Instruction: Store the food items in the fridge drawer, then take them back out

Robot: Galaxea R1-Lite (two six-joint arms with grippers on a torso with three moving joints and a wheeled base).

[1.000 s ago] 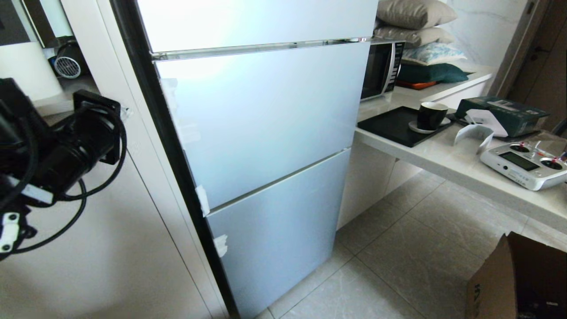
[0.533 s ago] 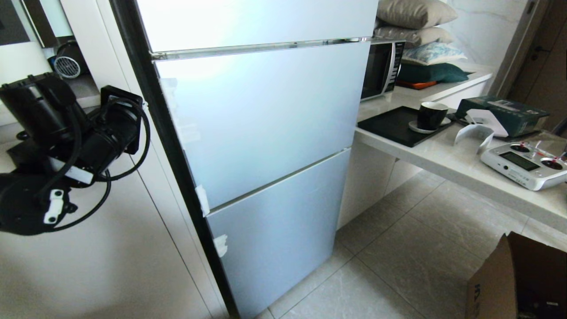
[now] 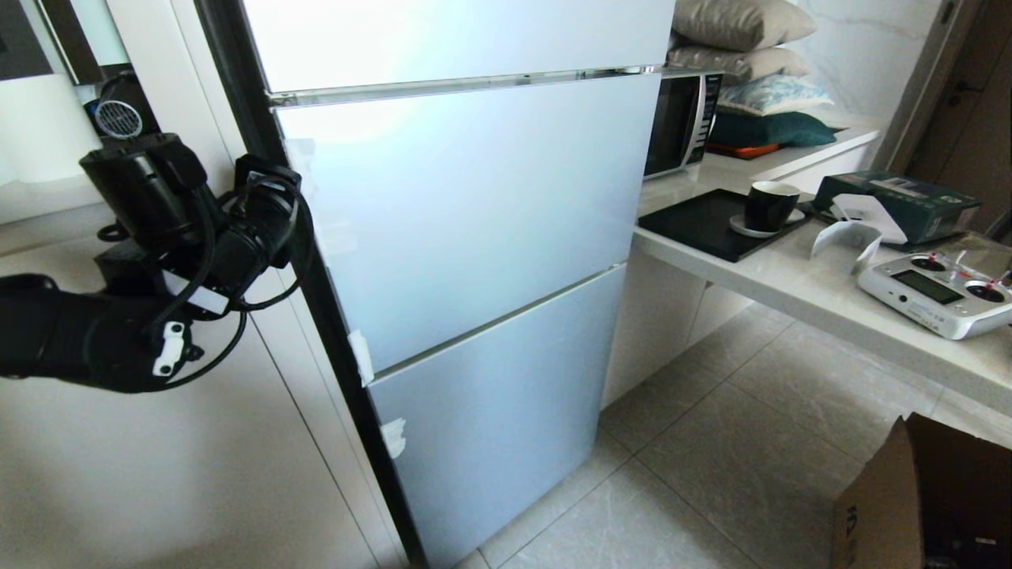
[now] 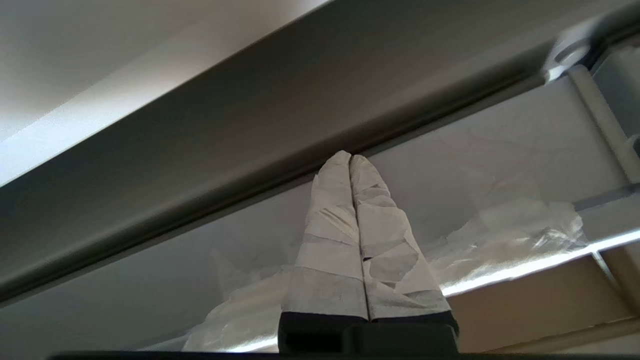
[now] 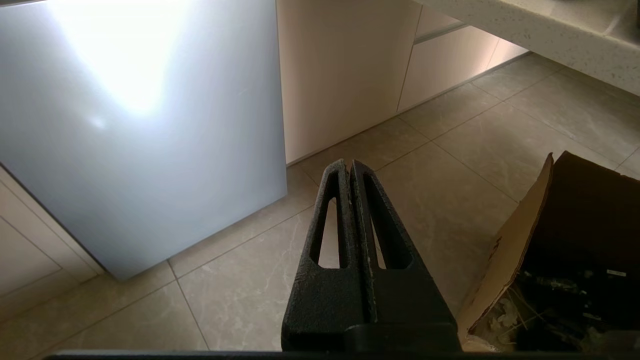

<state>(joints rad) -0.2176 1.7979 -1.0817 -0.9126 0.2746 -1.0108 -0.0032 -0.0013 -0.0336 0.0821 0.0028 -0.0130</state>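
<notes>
The fridge [image 3: 474, 205] stands with all its pale doors closed, so the fridge drawer and the food items are hidden. My left arm [image 3: 182, 261] reaches in from the left at the height of the middle door. In the left wrist view my left gripper [image 4: 350, 157] is shut and holds nothing. Its tape-wrapped fingers [image 4: 330, 240] point at the dark strip [image 4: 250, 125] along the door's left edge, the tips right at it. My right gripper [image 5: 349, 165] is shut and empty, hanging low over the tiled floor [image 5: 450, 150] in front of the bottom door [image 5: 140, 125].
A white cabinet [image 3: 158, 474] flanks the fridge on the left. To the right, a counter [image 3: 830, 292] carries a microwave [image 3: 680, 122], a black tray [image 3: 704, 221], a cup [image 3: 767, 205] and a white controller [image 3: 937, 292]. An open cardboard box [image 3: 933, 506] sits on the floor.
My left arm has swung to the right, from beside the white cabinet to the fridge's dark left edge. The right arm has not moved.
</notes>
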